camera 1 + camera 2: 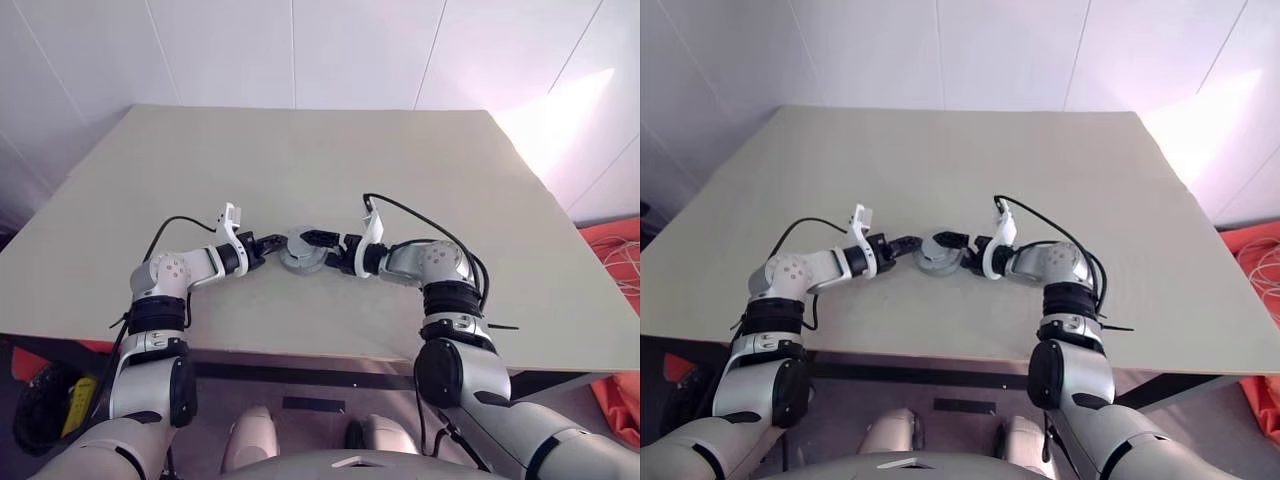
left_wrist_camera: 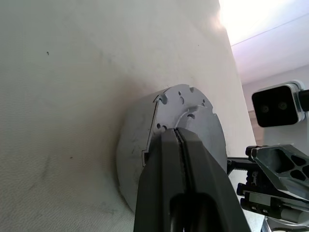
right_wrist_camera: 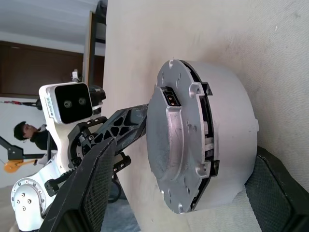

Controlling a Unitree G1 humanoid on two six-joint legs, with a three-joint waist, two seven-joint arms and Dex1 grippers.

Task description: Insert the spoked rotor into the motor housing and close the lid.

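The lidded motor housing (image 1: 301,254) on the counter (image 1: 300,160) is being straddled by the spread right tool (image 1: 318,247) and touched by the clenched left tool (image 1: 272,241).

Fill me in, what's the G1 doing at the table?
It is working on a motor housing on the table. The lid already sits on the housing, with a thin gap at the rim. The left gripper, shut, presses its tips against the lid. The right gripper, open wide, straddles the housing.
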